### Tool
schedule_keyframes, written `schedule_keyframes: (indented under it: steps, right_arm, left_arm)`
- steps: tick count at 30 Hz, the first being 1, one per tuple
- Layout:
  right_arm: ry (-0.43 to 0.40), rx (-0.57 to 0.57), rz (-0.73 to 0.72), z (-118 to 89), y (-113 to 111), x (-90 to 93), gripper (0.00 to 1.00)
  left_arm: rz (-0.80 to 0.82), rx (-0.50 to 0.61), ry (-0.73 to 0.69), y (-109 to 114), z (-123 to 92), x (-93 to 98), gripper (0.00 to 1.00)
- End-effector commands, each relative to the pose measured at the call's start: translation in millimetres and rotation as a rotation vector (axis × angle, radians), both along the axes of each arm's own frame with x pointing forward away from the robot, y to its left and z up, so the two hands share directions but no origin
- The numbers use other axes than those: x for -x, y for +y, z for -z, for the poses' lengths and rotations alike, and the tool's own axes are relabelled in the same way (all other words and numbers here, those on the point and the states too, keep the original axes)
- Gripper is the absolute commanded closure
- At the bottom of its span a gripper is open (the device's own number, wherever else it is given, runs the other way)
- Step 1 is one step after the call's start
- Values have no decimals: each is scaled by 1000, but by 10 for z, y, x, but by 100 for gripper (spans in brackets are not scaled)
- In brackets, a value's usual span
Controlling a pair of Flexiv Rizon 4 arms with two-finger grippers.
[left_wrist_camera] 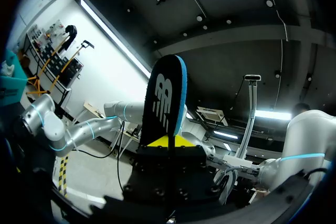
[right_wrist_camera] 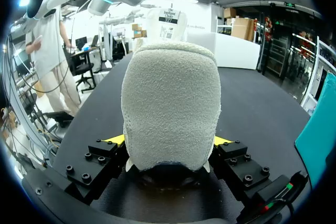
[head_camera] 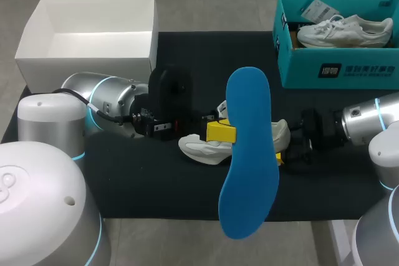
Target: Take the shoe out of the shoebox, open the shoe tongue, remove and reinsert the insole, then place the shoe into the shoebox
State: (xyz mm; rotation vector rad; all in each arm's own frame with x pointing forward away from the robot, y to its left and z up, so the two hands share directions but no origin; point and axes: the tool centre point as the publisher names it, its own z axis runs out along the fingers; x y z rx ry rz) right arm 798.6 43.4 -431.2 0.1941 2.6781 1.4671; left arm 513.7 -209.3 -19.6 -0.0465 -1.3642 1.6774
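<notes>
- Black mat (head_camera: 156, 185): work surface.
- White box (head_camera: 93, 45): open-topped, at 10 o'clock of the mat.
- Teal shoebox (head_camera: 340, 70): at 2 o'clock, and held a second white shoe (head_camera: 343, 31).
- Blue insole (head_camera: 249, 154): out of the shoe and raised over mat centre. The left gripper (head_camera: 223, 132) pinched its edge, apparently to keep it clear for reinsertion.
- Shoe (head_camera: 202, 147): lay on the mat beneath the insole, outside the shoebox. The right gripper (head_camera: 288, 154) clamped its heel from 3 o'clock, likely to steady it.

Left arm (head_camera: 106, 101) raised, wrist level; left gripper (left_wrist_camera: 168, 142) clamped on insole (left_wrist_camera: 167, 103) standing between its fingers. Right arm (head_camera: 368, 119) level; right gripper (right_wrist_camera: 169, 145) clamped across shoe (right_wrist_camera: 170, 108) heel.
</notes>
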Motion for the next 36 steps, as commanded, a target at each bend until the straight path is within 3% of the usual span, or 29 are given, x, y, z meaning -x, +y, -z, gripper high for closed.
schedule_keyframes:
  steps: [1,2,11,19,25,36]
  right_arm:
    - [-1,1,2,23,4,7,9]
    - [-1,1,2,23,4,7,0]
    - [-1,1,2,23,4,7,0]
    - [25,76,-5,-15,-85,38,0]
    - [59,178,45,-166,-172,74,0]
    - [155,470,108,-404,-227,137,0]
  left_arm:
    - [-1,1,1,-7,1,2,100]
    - [-1,1,1,-7,1,2,100]
    - [-1,1,1,-7,1,2,100]
    - [-1,1,1,-7,1,2,100]
    - [-1,1,1,-7,1,2,100]
    - [-1,1,1,-7,1,2,100]
